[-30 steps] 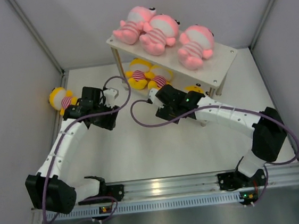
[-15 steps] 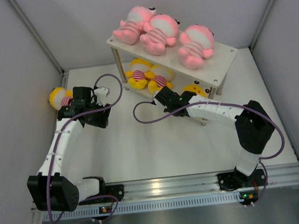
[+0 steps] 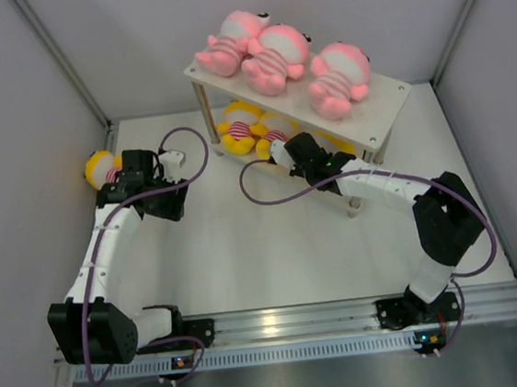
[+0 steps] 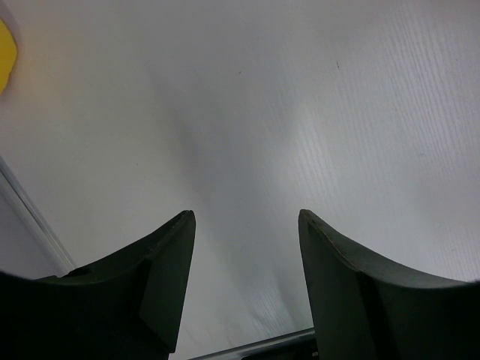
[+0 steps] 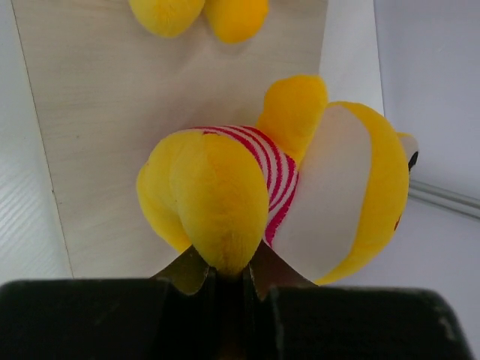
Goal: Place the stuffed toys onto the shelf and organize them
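The white two-tier shelf (image 3: 387, 97) stands at the back, with three pink stuffed toys (image 3: 267, 58) on its top tier. Three yellow stuffed toys (image 3: 244, 127) lie on the lower tier. My right gripper (image 3: 283, 147) reaches in at that lower tier. In the right wrist view it (image 5: 225, 270) is shut on one foot of a yellow striped toy (image 5: 300, 187), which lies on the lower board (image 5: 82, 112). Another yellow toy (image 3: 101, 166) lies on the table at the left wall. My left gripper (image 3: 127, 178) is right beside it, open and empty (image 4: 244, 216); a yellow sliver of toy (image 4: 5, 52) shows at the frame's edge.
Grey walls close in the white table on three sides. The shelf's thin metal legs (image 3: 201, 102) stand around the lower tier. Purple cables (image 3: 268, 197) loop from both wrists over the table. A metal rail (image 3: 281, 320) runs along the near edge.
The right gripper has shut on the yellow toy's foot and moved back and slightly right, in under the shelf's top tier. The left wrist has shifted left toward the yellow toy by the wall.
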`<action>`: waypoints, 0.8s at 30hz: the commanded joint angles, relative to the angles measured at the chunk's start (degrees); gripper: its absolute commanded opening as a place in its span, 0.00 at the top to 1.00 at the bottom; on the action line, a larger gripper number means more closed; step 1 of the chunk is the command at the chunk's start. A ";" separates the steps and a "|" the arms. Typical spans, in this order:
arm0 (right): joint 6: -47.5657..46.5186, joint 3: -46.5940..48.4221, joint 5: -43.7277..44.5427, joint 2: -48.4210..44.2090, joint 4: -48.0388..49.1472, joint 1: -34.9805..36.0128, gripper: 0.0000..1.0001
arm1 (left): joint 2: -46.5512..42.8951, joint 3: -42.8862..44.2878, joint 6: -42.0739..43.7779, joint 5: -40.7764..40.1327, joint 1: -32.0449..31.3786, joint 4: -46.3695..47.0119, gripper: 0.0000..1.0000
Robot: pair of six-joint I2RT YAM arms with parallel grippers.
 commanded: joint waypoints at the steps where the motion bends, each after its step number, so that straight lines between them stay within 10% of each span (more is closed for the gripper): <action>1: -2.23 1.67 -4.84 1.86 5.33 -0.79 1.00 | 0.12 2.26 1.37 0.20 0.77 2.47 0.37; 19: 0.75 7.30 -11.53 6.08 0.67 0.97 0.99 | 1.00 3.06 1.72 0.55 1.92 2.55 0.37; 24: 1.37 8.09 -9.69 5.73 -0.91 0.97 0.77 | 1.79 3.14 2.16 0.11 3.06 2.73 0.37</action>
